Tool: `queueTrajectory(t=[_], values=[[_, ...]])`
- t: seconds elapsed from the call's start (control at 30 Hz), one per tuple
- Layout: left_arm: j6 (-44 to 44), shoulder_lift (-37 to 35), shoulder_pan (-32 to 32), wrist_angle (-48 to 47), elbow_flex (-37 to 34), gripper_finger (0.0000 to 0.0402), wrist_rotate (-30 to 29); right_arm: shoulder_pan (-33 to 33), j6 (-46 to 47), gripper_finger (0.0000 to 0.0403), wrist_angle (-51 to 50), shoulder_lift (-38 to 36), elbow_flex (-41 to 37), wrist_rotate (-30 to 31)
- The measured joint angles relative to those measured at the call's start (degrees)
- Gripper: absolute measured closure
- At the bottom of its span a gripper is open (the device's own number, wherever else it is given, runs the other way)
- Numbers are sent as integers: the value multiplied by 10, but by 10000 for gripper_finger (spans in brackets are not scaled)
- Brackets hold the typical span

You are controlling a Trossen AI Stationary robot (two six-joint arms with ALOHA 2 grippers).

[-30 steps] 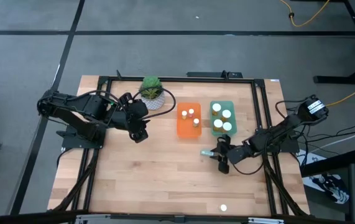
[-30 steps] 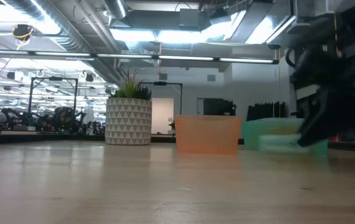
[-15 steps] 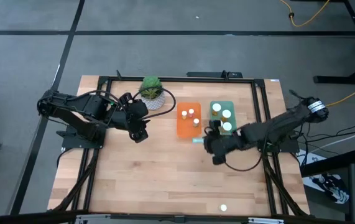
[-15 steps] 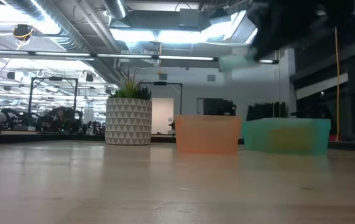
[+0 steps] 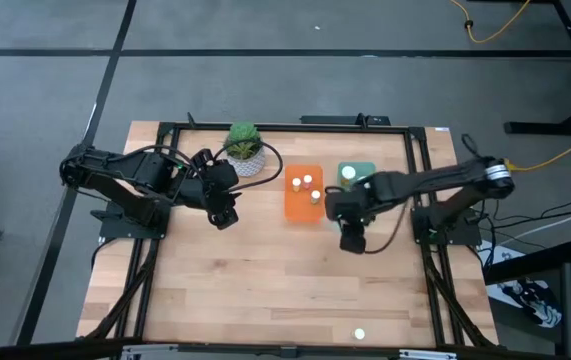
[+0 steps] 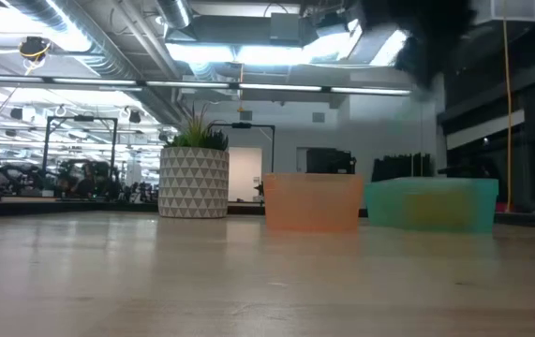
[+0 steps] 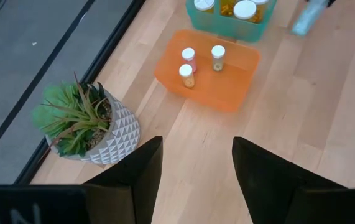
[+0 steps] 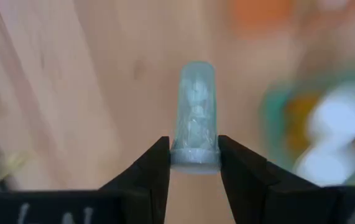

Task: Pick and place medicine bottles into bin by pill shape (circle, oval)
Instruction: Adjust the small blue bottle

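Note:
My right gripper is shut on a small pale blue-green translucent bottle. It hangs in the air by the green bin's near side and beside the orange bin; the bottle also shows in the left wrist view. The orange bin holds three white-capped bottles. The green bin holds more, partly hidden by my right arm. One white-capped bottle stands alone on the table near its front edge. My left gripper is open and empty at the table's left, near the plant. My right gripper pinches the bottle's wider end between its two fingers. The rest of the bottle sticks out forward past the fingertips, in line with the fingers. The bottle is lifted clear of the table and the bins.
A green plant in a white patterned pot stands at the far side, left of the orange bin. A black frame runs around the table top. Bare wood lies in front of the bins.
My right gripper has risen from low over the table's right side. It has carried the pale bottle up, slightly toward the far edge, to the bins. The bottle has stayed between its fingers, clear of the table.

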Motion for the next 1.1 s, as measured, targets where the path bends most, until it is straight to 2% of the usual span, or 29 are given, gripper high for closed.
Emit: queueTrajectory(t=[0.1, 0.23, 0.3, 0.47, 0.77, 1.1], values=[[11, 0, 0, 0, 0, 214, 0, 9, 98, 278, -74, 46, 0, -81], [28, 0, 0, 0, 0, 214, 0, 25, 210, 278, -151, 102, 0, -144], [30, 0, 0, 0, 0, 214, 0, 33, 218, 278, -157, 127, 0, -173], [30, 0, 0, 0, 0, 214, 0, 53, 184, 278, -96, 180, 0, -250], [31, 0, 0, 0, 0, 214, 0, 62, 185, 278, -31, 231, 0, -260], [31, 0, 0, 0, 0, 214, 0, 62, 203, 278, -46, 239, 0, -273]])
